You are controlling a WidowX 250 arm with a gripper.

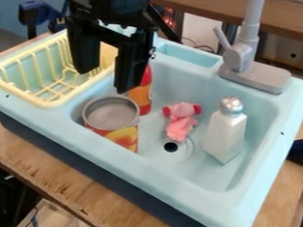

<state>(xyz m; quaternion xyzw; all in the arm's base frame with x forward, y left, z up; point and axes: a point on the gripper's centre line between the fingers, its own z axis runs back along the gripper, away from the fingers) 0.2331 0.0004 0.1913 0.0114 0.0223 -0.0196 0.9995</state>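
The gripper [104, 79] hangs just above the can [112, 115], its two fingers spread apart. The can stands upright in the sink [144, 166], with a red-and-orange bottle [141, 94] just behind it. To the can's right, a pink plush toy [181, 121] lies near the drain hole [170, 147]; farther right stands a white shaker [224, 134]. The yellow dish rack [51, 103] sits left of the can.
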